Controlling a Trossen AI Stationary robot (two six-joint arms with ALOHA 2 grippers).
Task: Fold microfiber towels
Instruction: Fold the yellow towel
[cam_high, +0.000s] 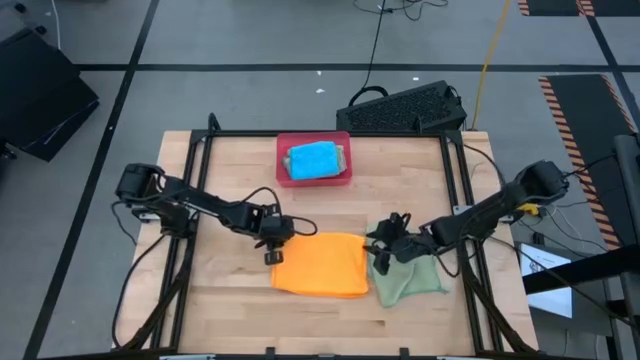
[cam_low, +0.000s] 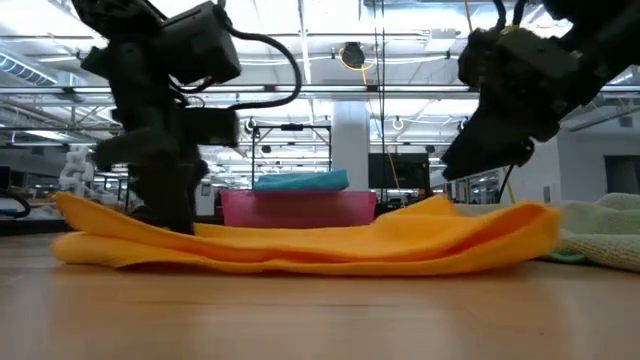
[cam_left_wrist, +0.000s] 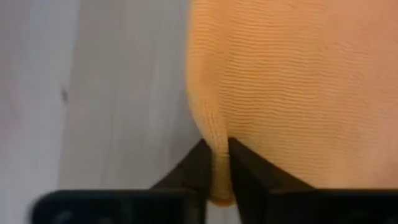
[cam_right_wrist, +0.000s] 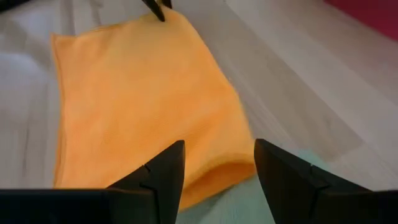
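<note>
Orange towel (cam_high: 320, 264) lies doubled mid-table, fold not finished, green towel (cam_high: 408, 278) crumpled just beside it untouched, blue towel (cam_high: 313, 160) folded in the pink tray (cam_high: 282, 144); my left gripper (cam_left_wrist: 216, 180) pinches the orange edge, my right gripper (cam_right_wrist: 217, 168) hangs released.

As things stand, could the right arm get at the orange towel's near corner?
Probably yes. The right end effector hangs open just over the orange towel at its edge beside the green towel, nothing between. The left end effector pinches the opposite corner.
</note>
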